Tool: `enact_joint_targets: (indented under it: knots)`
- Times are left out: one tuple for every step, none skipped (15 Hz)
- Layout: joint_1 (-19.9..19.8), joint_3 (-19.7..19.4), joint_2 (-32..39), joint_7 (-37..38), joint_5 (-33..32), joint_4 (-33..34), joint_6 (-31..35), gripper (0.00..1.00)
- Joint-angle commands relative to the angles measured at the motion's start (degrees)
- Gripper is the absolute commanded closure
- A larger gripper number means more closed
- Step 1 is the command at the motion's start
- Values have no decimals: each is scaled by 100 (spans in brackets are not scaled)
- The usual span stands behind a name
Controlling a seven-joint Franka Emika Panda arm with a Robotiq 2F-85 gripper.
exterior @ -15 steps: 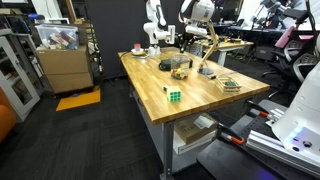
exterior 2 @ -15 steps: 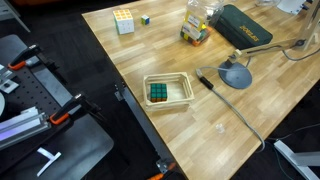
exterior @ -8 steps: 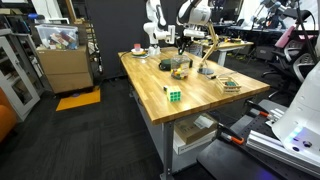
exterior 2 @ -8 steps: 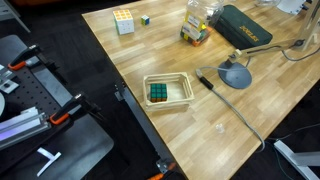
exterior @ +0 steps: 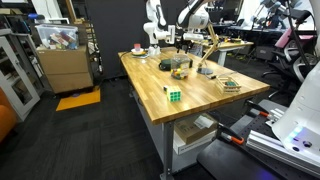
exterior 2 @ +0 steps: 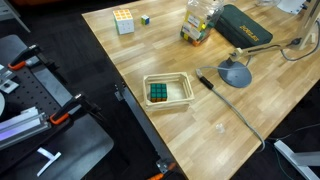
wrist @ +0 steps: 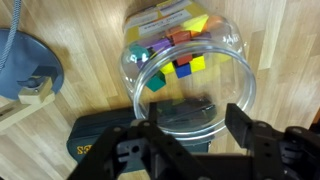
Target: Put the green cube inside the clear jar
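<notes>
The clear jar (wrist: pixel 190 70) fills the wrist view from above, with several coloured cubes inside. A green cube (wrist: pixel 157 83) shows inside it near the left wall. My gripper (wrist: pixel 190 118) hovers over the jar's mouth, open, with nothing between its dark fingers (wrist: pixel 240 120). In both exterior views the jar (exterior: pixel 180 68) (exterior 2: pixel 197 30) stands on the wooden table's far part. The gripper (exterior: pixel 184 42) hangs just above it; its jaws are too small to read there.
A grey lamp base (exterior 2: pixel 236 75) (wrist: pixel 30 65) and a dark green case (exterior 2: pixel 243 25) lie close to the jar. A shallow tray (exterior 2: pixel 185 80) holding a dark green block sits near the table edge. A Rubik's cube (exterior 2: pixel 123 20) sits at a corner.
In an exterior view the arm above the jar has shifted slightly. Nothing on the table has moved.
</notes>
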Motion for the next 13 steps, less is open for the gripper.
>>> enact_joint_targets:
  knots:
    - [-49, -39, -203, 111, 22, -157, -143, 1]
    - [-98, -11, -335, 100, 85, -302, -129, 0]
    - [-156, 17, -547, 79, 157, -541, -116, 0]
    - [-204, 30, -779, 73, 227, -797, -178, 0]
    - [-269, 44, -993, 40, 317, -1021, -258, 0]
    - [-169, -39, -481, 73, 166, -439, -116, 0]
    - [-203, -48, -682, 67, 216, -640, -193, 0]
    - [-215, -54, -833, 64, 235, -793, -242, 0]
    - [-211, -53, -904, 63, 241, -881, -247, 0]
    - [-203, -42, -919, 62, 244, -918, -247, 0]
    - [-197, -33, -918, 62, 245, -935, -247, 0]
    - [-198, -32, -918, 62, 246, -942, -246, 0]
    - [-199, -32, -918, 62, 246, -943, -246, 0]
